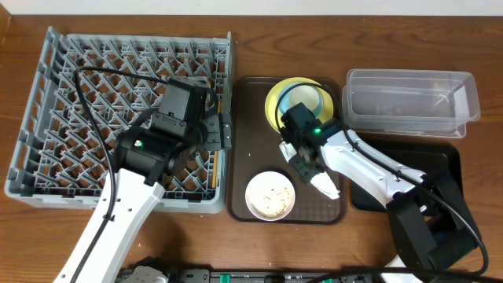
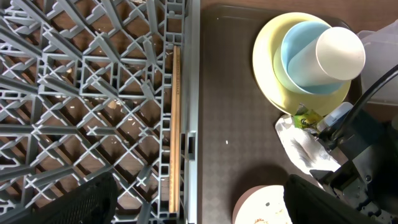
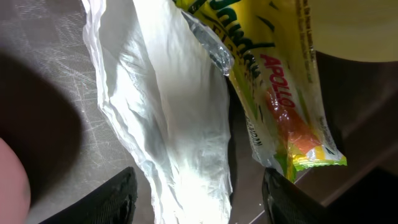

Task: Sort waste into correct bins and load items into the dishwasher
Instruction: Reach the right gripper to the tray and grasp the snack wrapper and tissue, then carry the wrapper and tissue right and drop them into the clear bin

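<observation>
My right gripper is open low over the brown tray, its fingers on either side of the crumpled white napkin. The green-and-yellow snack wrapper lies just beside the napkin, by the yellow plate. The light blue bowl sits on the plate. The white bowl holds rice scraps. The chopsticks lie along the right edge of the grey dish rack. My left gripper is open and empty above that edge.
The dark brown serving tray lies between the rack and the bins. The clear tub stands at the back right. The black tray lies in front of it, partly under my right arm.
</observation>
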{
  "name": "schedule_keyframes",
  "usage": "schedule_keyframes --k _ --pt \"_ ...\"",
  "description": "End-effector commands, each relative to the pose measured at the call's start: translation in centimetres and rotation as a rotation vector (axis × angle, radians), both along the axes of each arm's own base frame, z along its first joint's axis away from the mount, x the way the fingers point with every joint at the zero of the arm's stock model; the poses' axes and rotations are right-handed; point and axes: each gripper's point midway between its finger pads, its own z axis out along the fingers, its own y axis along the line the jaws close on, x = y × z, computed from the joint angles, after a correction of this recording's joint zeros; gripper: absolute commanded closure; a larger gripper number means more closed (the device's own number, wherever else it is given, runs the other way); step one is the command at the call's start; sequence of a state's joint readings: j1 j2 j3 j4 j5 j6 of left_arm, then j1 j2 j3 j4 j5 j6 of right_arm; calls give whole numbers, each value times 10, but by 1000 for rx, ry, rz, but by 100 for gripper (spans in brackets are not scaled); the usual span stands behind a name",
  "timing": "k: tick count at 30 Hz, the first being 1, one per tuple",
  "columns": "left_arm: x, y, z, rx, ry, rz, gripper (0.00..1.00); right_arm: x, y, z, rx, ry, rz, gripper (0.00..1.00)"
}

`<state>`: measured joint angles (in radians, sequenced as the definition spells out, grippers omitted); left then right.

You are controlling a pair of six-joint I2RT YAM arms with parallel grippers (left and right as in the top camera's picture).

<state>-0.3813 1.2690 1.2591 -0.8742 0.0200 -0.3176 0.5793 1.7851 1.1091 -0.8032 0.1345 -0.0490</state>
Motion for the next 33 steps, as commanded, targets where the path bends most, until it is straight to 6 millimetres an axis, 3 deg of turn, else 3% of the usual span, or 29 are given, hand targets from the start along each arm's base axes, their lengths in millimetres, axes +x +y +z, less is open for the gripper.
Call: schedule_keyframes --k 1,12,25,30,33 --pt "3 1 8 -4 -19 9 12 6 -10 -1 -53 -32 10 36" --pt "3 1 8 -4 -19 9 12 15 -8 2 -61 -68 77 30" --pt "3 1 8 -4 -19 9 12 27 -1 24 -39 -81 65 27" --pt "3 1 8 -5 -19 9 12 32 -8 20 -27 -83 40 9" --pt "3 1 8 -5 -19 9 12 31 -7 13 52 -42 57 8"
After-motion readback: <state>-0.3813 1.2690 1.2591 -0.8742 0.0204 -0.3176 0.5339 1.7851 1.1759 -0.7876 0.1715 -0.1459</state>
